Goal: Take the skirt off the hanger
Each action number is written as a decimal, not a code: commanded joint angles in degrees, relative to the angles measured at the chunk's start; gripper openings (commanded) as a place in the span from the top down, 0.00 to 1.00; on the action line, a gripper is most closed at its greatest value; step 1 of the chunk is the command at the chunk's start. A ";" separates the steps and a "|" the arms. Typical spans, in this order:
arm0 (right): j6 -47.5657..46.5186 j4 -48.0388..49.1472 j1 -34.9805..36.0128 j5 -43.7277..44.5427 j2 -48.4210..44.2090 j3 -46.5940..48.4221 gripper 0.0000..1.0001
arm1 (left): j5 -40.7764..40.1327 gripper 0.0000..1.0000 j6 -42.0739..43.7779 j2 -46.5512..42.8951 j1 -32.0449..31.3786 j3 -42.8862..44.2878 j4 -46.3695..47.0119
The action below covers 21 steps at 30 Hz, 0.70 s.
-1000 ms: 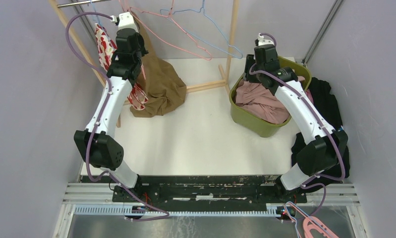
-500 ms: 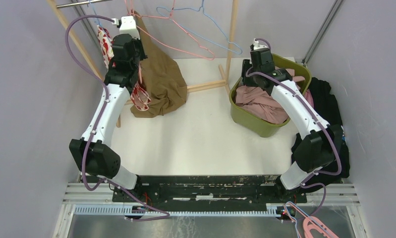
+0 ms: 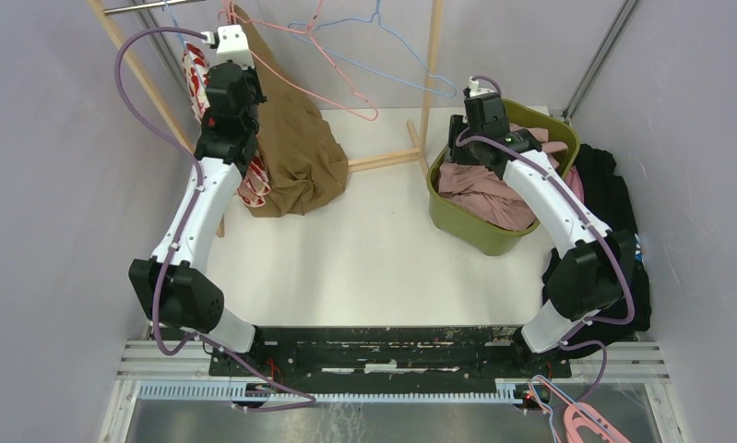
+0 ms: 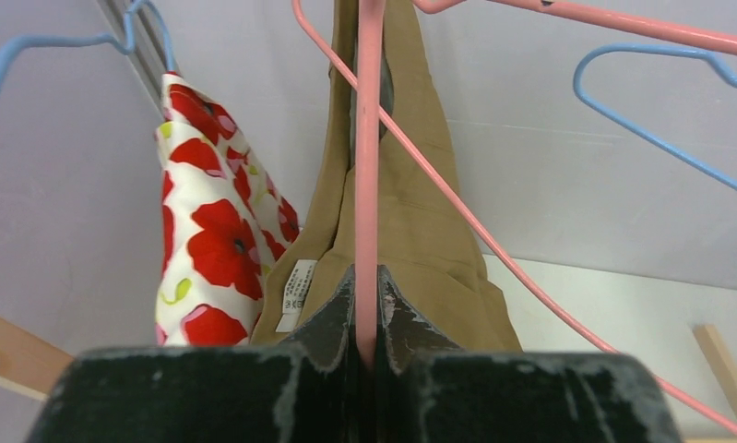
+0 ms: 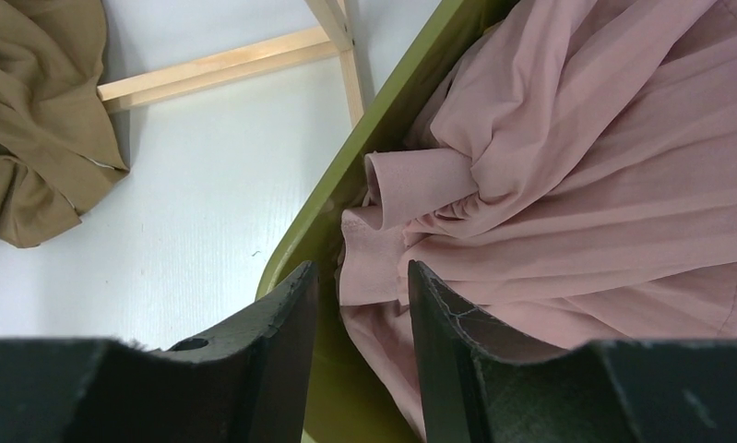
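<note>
At the back left of the white table (image 3: 374,249), the left gripper (image 4: 366,281) is clamped tight on a thin pink wire hanger (image 4: 368,138) — the wire runs straight up between its fingertips. The brown fabric skirt (image 4: 420,231) hangs from the upper part of that hanger, its lower folds bunched on the table, just beside a white cloth with red flowers (image 4: 208,231). The right gripper (image 5: 357,277) hovers over the rim of an olive-green plastic basket (image 5: 346,185) holding a pink pleated garment (image 5: 576,166) — jaws apart, gripping nothing.
</note>
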 commanded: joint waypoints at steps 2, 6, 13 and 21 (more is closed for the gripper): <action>-0.20 2.74 0.29 -0.12 -0.61 -0.72 0.54 | -4.62 0.97 1.93 -3.99 0.74 -0.64 15.78; -0.12 2.71 0.29 -0.39 -0.04 -0.43 0.54 | -4.59 0.97 1.47 -6.01 0.79 -4.53 17.03; 0.24 2.50 0.33 -1.00 0.83 0.09 0.54 | -3.74 0.97 0.98 -7.91 0.75 -8.88 19.02; -0.11 1.87 0.27 -0.71 0.46 -0.11 0.54 | -1.71 0.97 -0.81 -8.86 0.79 -10.73 14.88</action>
